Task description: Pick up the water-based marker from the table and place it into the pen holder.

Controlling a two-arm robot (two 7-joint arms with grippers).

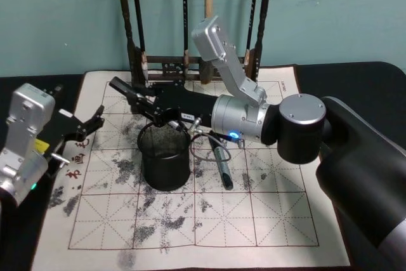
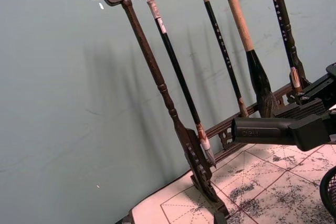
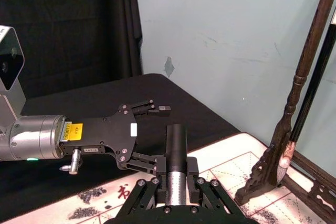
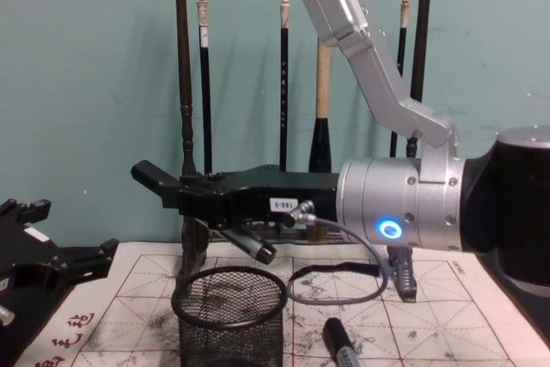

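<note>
My right gripper reaches in from the right and is shut on a black water-based marker. It holds the marker aslant, its capped end up to the left. The gripper hangs above the far left part of the rim of the pen holder, a black mesh cup standing on the calligraphy mat. The right wrist view shows the marker clamped between the fingers. In the left wrist view the marker hangs in front of the rack. My left gripper stands open at the mat's left edge, apart from the holder.
Another dark marker lies on the ink-stained mat just right of the holder, under a loop of cable. A tall dark wooden brush rack with hanging brushes stands at the mat's back edge, against the teal wall.
</note>
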